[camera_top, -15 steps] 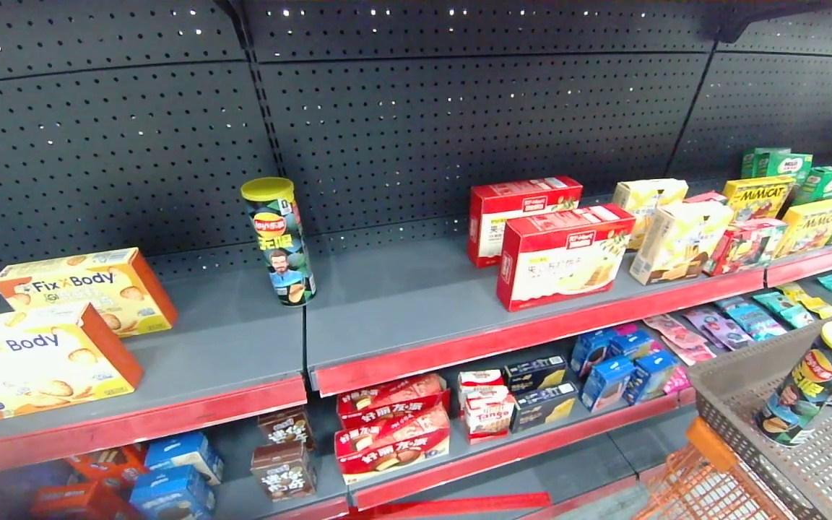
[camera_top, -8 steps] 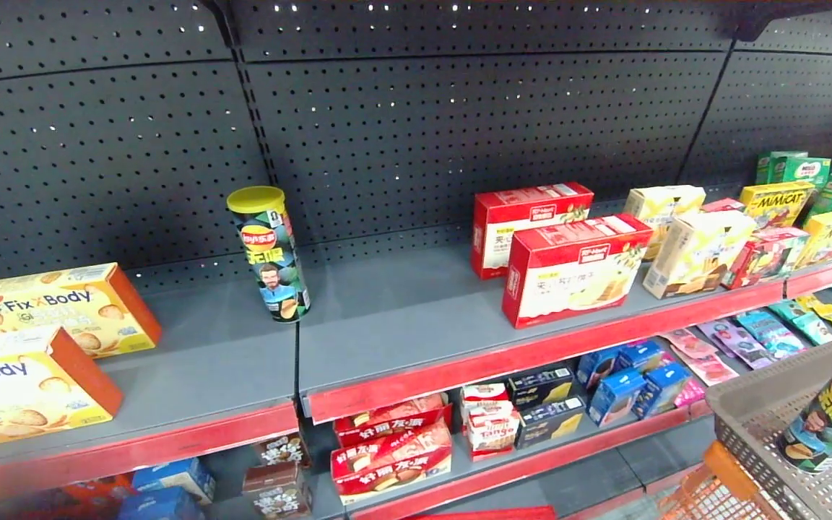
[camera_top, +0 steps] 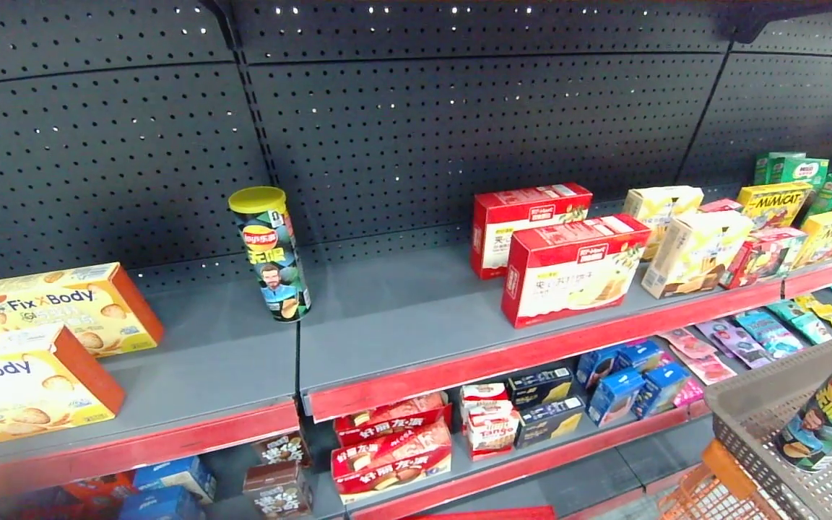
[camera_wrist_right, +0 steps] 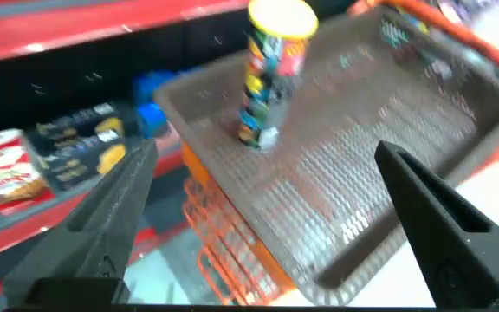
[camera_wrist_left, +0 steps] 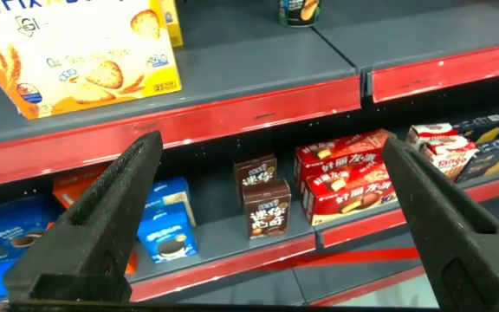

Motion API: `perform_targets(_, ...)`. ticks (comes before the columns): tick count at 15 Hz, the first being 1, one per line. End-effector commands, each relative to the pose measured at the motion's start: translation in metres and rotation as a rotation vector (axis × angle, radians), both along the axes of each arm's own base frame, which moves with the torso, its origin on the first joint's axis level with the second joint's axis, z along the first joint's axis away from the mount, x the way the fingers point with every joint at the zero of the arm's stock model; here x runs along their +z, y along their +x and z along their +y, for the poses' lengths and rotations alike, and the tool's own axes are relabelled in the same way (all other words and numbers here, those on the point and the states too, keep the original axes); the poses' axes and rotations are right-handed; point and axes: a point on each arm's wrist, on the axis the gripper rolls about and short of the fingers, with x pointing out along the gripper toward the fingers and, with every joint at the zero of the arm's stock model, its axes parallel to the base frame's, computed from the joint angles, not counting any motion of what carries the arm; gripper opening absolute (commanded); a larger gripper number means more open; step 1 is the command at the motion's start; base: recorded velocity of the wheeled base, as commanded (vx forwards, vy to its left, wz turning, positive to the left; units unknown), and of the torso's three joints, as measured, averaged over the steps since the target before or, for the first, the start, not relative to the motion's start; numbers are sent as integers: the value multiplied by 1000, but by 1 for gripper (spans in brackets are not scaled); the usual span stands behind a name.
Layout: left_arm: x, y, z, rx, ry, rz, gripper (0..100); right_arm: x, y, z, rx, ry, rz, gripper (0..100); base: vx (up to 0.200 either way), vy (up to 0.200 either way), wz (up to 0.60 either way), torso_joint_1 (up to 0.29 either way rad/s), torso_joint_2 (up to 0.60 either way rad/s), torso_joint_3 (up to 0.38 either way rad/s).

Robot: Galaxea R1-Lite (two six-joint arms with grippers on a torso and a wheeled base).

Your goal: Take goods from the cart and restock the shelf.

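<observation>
A chip can (camera_top: 271, 253) with a yellow lid stands upright on the grey shelf (camera_top: 401, 318), near the seam between two boards. A second chip can (camera_top: 824, 420) of the same kind stands in the grey mesh cart basket (camera_top: 755, 404) at the lower right; the right wrist view has this chip can (camera_wrist_right: 271, 74) upright in the basket (camera_wrist_right: 379, 173). My right gripper (camera_wrist_right: 267, 225) is open, short of that can. My left gripper (camera_wrist_left: 275, 225) is open, in front of the shelf's red edge (camera_wrist_left: 258, 117) and the lower shelf.
Two yellow biscuit boxes (camera_top: 62, 307) lie at the shelf's left, two red boxes (camera_top: 568, 260) right of middle, several yellow and green boxes (camera_top: 777, 209) beyond. The lower shelf holds red, brown and blue packs (camera_top: 391, 448). The cart frame (camera_top: 705, 491) is orange. Bare shelf lies between can and red boxes.
The head camera swung from one second ago, shifting the whole picture; since half a second ago it is almost still. Nothing on the shelf or in the basket has moved.
</observation>
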Motion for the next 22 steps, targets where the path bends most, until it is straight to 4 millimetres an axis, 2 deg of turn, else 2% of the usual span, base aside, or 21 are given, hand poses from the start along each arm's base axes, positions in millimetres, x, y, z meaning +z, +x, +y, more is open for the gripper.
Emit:
perform_targets(1, 0, 0, 0, 1, 0, 0, 100, 0, 5, -3, -19, 18, 36, 100, 0, 0, -600, -2, 7, 7)
perform_targets(6, 0, 0, 0, 1, 0, 0, 100, -3, 1, 0, 70, -5, -1, 100, 0, 0, -120, -1, 0, 0)
perform_targets(11, 0, 0, 0, 1, 0, 0, 100, -6, 0, 0, 62, -5, 8, 100, 0, 0, 0, 0, 0, 0)
perform_targets(16, 0, 0, 0, 1, 0, 0, 100, -6, 0, 0, 74, -16, 8, 100, 0, 0, -600, 0, 0, -2)
perform_targets(18, 0, 0, 0, 1, 0, 0, 100, -6, 0, 0, 94, -16, 7, 100, 0, 0, 0, 0, 0, 0)
perform_targets(20, 0, 0, 0, 1, 0, 0, 100, -6, 3, -1, 111, -4, 22, 100, 0, 0, 0, 0, 0, 0)
perform_targets(22, 0, 0, 0, 1, 0, 0, 100, -2, 13, -4, 135, 31, 87, 100, 0, 0, 0, 0, 0, 0)
